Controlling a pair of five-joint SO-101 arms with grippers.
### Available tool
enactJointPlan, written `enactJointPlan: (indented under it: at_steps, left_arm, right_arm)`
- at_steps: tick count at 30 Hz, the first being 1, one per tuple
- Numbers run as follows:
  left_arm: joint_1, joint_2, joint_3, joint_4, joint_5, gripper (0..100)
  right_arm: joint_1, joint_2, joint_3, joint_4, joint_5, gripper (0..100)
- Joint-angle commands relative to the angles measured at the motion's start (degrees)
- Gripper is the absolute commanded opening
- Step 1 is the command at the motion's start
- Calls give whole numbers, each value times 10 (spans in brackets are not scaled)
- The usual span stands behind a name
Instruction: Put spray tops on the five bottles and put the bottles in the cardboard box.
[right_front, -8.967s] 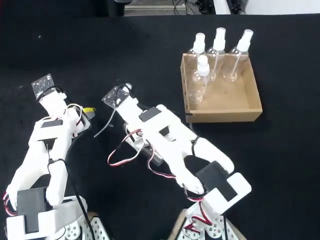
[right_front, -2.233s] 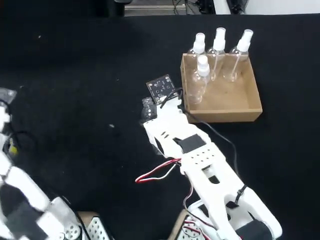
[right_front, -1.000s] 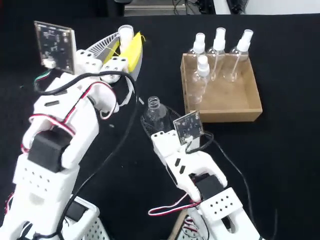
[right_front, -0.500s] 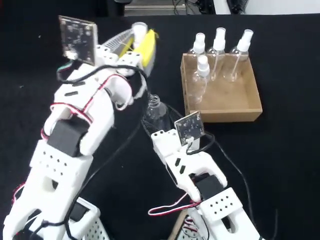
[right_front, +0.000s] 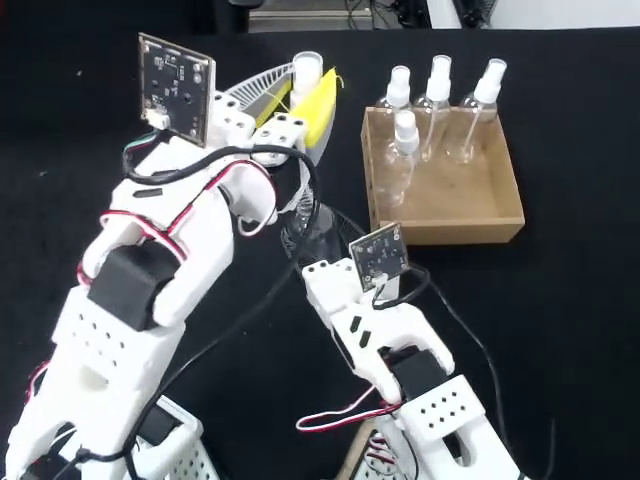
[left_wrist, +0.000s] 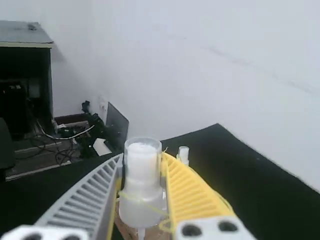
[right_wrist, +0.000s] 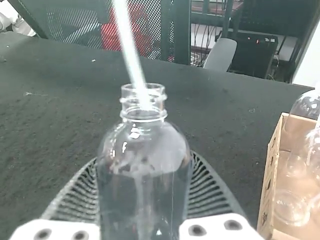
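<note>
since four capped bottles (right_front: 405, 150) stand in the cardboard box (right_front: 450, 232) at the far right, one open bottle (right_wrist: 143, 165) is left: the right claw (right_wrist: 145, 170) grips it upright at the middle of the desk (right_front: 560, 330), while the left claw (left_wrist: 142, 200) holds the spray top (left_wrist: 142, 182) above, its tube (right_wrist: 131, 55) dipping into the neck.

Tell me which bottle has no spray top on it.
The bottle in the right gripper, outside the cardboard box: its neck is open. The four boxed bottles all wear white spray tops.
</note>
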Motion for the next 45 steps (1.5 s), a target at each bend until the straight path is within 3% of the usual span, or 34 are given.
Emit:
enactJointPlan:
  at_steps: [1, 13, 23, 33, 45]
  left_arm:
    - [-9, 1, -52, 25, -25, 33]
    - [-22, 40, -24, -44, -28, 33]
    - [-42, 49, -25, -41, -28, 33]
    - [-2, 49, -58, -1, -27, 33]
    - [-6, 49, -82, 14, -27, 33]
  right_arm:
    - [-6, -15, -4, -20, 7, 10]
    - [-5, -15, -1, -20, 7, 10]
    - [-4, -15, -2, -20, 7, 10]
    - [-4, -15, -2, -20, 7, 10]
    - [-4, -15, -1, -20, 7, 10]
